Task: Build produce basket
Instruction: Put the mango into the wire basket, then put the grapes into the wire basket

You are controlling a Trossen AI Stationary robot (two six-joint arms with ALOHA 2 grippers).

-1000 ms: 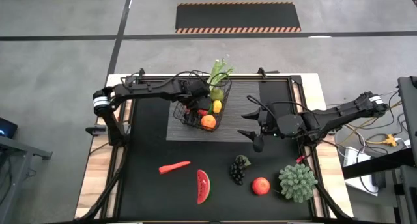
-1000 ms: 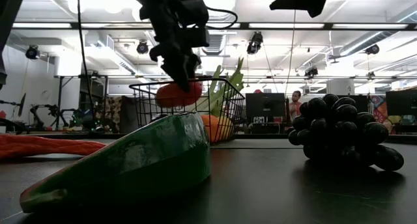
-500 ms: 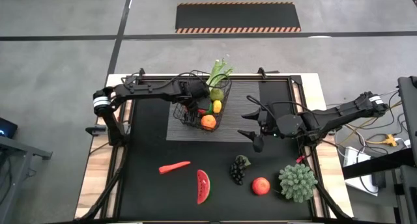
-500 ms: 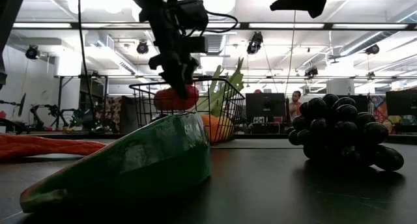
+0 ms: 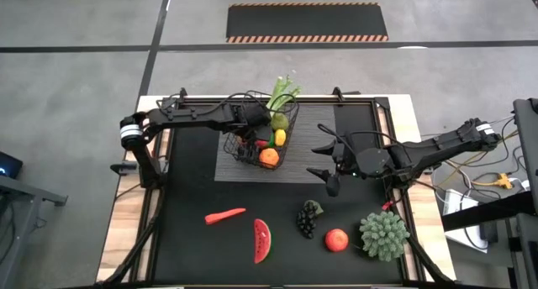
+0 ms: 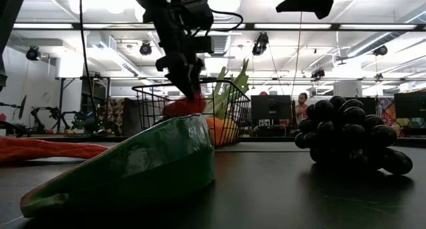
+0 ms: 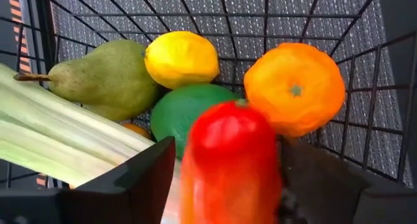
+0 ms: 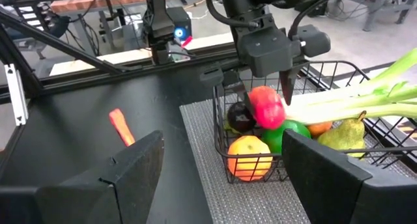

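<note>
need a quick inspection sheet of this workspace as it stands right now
surface: black table with a grey ribbed mat under the basket.
job's things: black wire basket holds an orange, lemon, lime, pear, celery and a red fruit. Carrot, watermelon slice, grapes and apple lie loose on the table.
clutter: spiky green ball at the table's right edge.
end effectors: left end effector over the basket, fingers parted either side of the red fruit; right end effector open over the mat, empty.
cables: wires beside the right arm's base.
surroundings: person far behind; striped floor mat.
</note>
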